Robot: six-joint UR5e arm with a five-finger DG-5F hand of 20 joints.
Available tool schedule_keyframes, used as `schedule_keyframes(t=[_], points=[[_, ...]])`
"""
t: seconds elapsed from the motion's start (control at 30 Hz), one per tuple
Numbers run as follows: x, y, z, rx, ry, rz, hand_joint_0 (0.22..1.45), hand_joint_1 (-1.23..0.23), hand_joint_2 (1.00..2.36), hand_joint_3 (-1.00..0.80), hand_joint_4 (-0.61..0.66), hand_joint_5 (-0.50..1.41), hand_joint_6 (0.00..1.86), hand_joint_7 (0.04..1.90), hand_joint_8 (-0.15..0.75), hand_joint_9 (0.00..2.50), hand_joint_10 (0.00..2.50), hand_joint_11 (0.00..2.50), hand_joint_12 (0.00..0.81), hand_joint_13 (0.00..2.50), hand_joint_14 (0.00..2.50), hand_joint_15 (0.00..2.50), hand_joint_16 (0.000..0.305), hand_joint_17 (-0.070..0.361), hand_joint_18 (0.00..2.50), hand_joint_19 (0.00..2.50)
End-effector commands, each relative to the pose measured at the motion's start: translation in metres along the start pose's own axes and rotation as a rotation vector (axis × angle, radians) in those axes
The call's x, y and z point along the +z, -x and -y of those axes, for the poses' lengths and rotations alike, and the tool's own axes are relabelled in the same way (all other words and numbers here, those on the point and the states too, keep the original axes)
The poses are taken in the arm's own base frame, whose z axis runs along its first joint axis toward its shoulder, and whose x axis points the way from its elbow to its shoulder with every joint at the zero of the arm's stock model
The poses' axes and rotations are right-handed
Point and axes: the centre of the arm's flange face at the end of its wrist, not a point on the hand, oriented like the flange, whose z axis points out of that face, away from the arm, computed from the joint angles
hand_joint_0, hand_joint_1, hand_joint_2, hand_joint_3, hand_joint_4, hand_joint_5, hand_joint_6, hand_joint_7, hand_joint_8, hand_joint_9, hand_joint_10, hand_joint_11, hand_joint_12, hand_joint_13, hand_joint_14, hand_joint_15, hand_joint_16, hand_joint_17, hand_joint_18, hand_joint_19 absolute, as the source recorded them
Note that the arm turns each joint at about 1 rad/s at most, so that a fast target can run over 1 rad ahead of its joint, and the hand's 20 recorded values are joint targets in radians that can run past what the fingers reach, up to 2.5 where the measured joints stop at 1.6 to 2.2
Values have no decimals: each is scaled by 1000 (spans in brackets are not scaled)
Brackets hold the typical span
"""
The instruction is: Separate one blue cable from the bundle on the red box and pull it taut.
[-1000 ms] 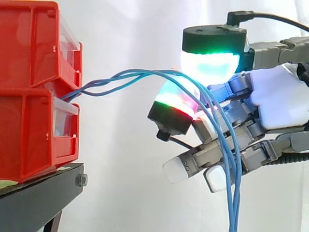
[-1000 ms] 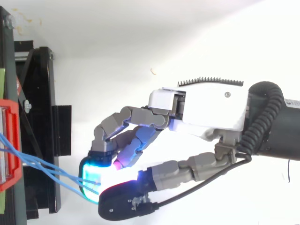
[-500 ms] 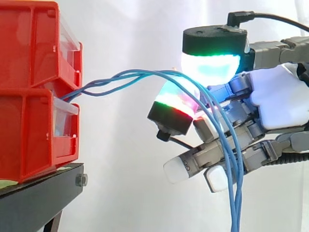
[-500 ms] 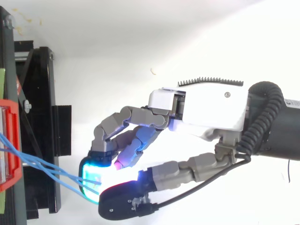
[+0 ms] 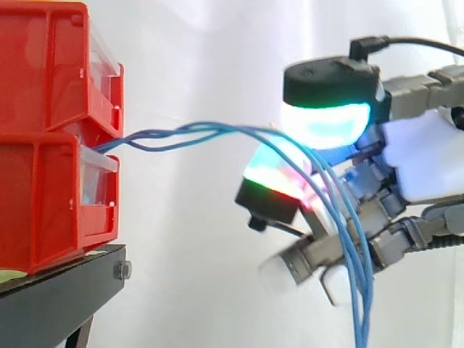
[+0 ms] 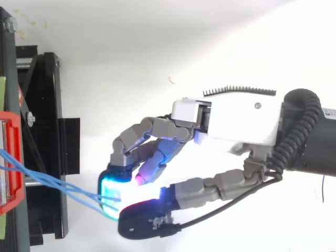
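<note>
Red plastic at the far left of the side view: the red bins (image 5: 51,130), one stacked on the other, sit on the black stand (image 5: 58,290) in the lower left corner. Out of the gap between the two bins come the blue cables (image 5: 217,129), several strands loosely twisted, heading right in a shallow arch across the middle of the frame. There's a bow in them, not a straight line. Right of centre they slip between two glowing pads (image 5: 330,123), cyan-green above and red-green below, then drop across the lower fingers and run off the bottom edge. And on the right, the hand (image 5: 424,163), curled, has the bunch pinched between thumb and finger, the strands running together. From the top view it reads the same way: bin at the left edge, cables crossing the stand low on the left, ending at the cyan pad where the hand clamps them.
</note>
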Motion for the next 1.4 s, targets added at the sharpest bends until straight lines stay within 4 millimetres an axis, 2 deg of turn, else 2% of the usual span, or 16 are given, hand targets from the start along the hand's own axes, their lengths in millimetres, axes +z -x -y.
schedule_keyframes(t=[0.0,0.07,0.47,0.67,0.8,0.9,1.03,1.07,1.37], points=[[-9,2,-1,-131,-54,-3,567,-780,1127,121,-25,-133,856,1007,323,873,9,498,449,557,4,184,68,153,647,455],[-11,5,0,-211,-72,8,561,-776,1143,121,-21,-133,856,1007,319,847,9,463,450,557,4,184,68,153,650,454],[-10,7,-3,-375,-60,28,551,-772,1182,104,-13,-131,854,1009,332,828,10,443,454,544,4,184,69,154,639,456],[-16,11,-20,-478,-38,47,550,-768,1184,102,-12,-132,854,1009,333,831,8,456,455,541,6,182,69,154,630,466],[-18,12,-26,-479,-25,49,550,-768,1186,98,-7,-132,854,1015,335,843,9,462,455,541,5,183,69,155,631,466],[-16,12,-27,-429,-11,48,550,-768,1185,98,-8,-132,854,1009,335,854,9,478,455,540,6,190,69,155,635,466],[-15,8,-28,-263,8,11,551,-767,1182,100,-3,-132,854,1013,339,865,9,484,456,543,4,194,69,155,631,475],[-16,4,-29,-144,11,-24,551,-766,1178,104,-3,-132,854,1013,340,871,9,495,457,544,4,194,69,156,631,467],[-21,-6,-24,269,-51,-128,550,-762,1186,99,-5,-132,854,1008,343,891,9,500,459,548,6,194,69,156,630,467]])
